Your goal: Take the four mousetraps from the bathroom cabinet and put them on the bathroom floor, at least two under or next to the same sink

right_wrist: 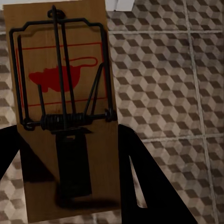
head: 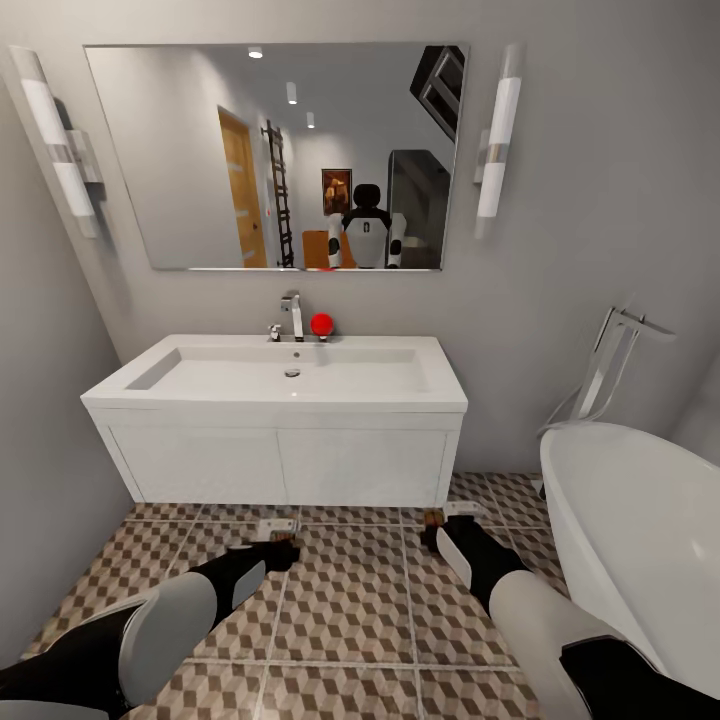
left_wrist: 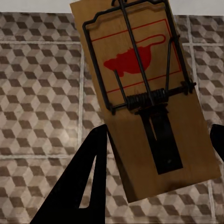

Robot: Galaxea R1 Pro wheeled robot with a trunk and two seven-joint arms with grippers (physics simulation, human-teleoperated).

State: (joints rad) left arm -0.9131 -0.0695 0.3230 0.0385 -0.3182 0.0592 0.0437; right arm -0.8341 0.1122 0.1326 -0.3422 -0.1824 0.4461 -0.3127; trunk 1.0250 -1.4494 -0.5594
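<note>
Left wrist view: the left gripper [left_wrist: 156, 182] is seen pinching a mousetrap [left_wrist: 144, 98] by its near end, the board tilted above the bathroom floor [left_wrist: 42, 93]. In the right wrist view the right gripper [right_wrist: 70, 186] is likewise clamped on a second mousetrap [right_wrist: 63, 112], held over the same tiles. In the head view both traps are carried low in the lower middle of the frame, just in front of the white vanity under the bathroom sink [head: 290, 375], with the bathtub [head: 640, 530] at the right edge. A release from this height could let a board bounce, flip, or slide away from the sink; a tilted drop could trip the spring bar. No brand or writing can be read; only a red mouse silhouette inside a red outline is printed on each board.
</note>
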